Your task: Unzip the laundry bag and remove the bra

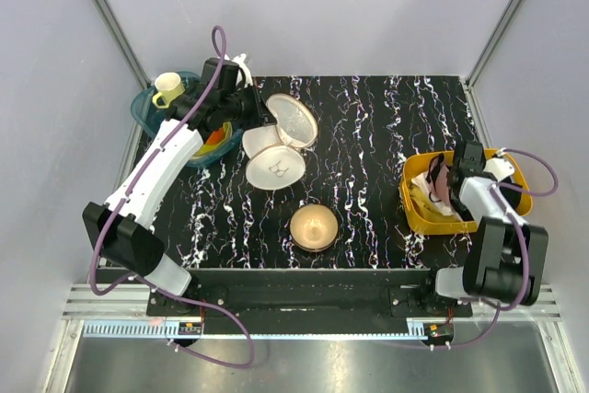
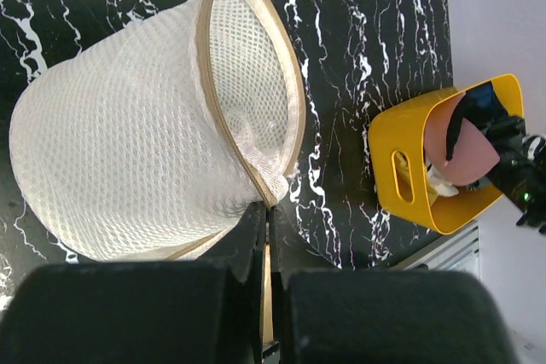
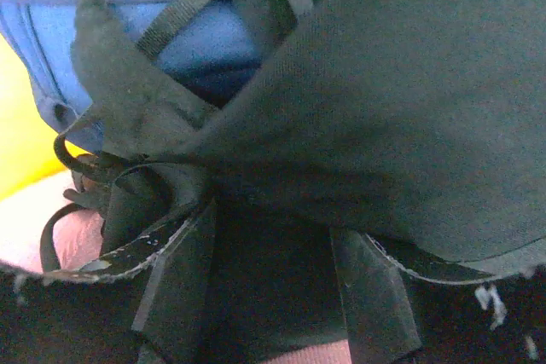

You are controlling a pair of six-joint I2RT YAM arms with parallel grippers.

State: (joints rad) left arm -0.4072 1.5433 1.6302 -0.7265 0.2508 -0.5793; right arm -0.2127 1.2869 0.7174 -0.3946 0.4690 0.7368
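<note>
L arm (image 1: 164,163) stretched far fwd-left, wrist turned inward. L gripper (image 2: 266,223) jaws pressed together, pinching laundry bag (image 2: 128,142) rim. R arm (image 1: 492,218) folded close to base, R gripper (image 1: 448,177) angled down; grip state unclear.

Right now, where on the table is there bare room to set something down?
The widest bare patch is mid-table, between the laundry bag and the yellow bin, beyond the bronze bowl. A smaller one lies between the left arm and that bowl. The far left corner is crowded: teal bin, left gripper, bag.
</note>
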